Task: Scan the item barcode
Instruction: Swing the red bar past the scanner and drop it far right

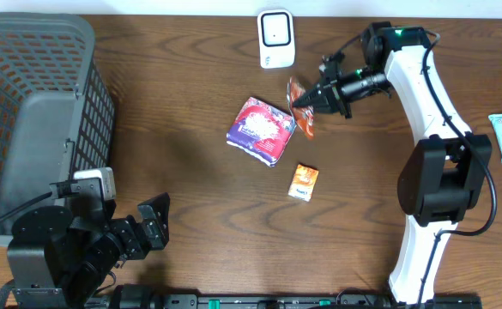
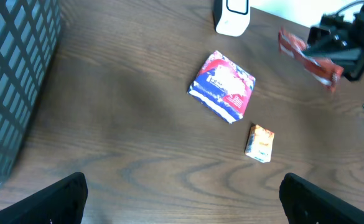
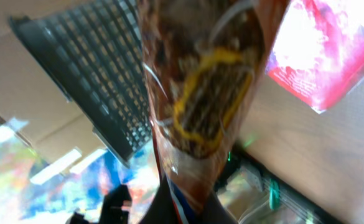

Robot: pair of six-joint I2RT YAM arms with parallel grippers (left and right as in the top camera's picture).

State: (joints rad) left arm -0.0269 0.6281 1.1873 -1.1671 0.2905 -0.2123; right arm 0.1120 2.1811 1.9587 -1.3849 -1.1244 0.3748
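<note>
A crinkled orange-red snack packet is filling the right wrist camera's view, pinched at one edge by the right end effector, whose jaws are clamping together on it. The packet is hanging above the counter, just beside the white scanner at the far edge. The thin film may be sagging or twisting, which could turn the barcode away from the scanner, and so slight a pinch could let it slip. The right arm is reaching in from the right side, its wrist pointing left. The left end effector is idling by the grey basket, jaws wide apart and empty.
</note>
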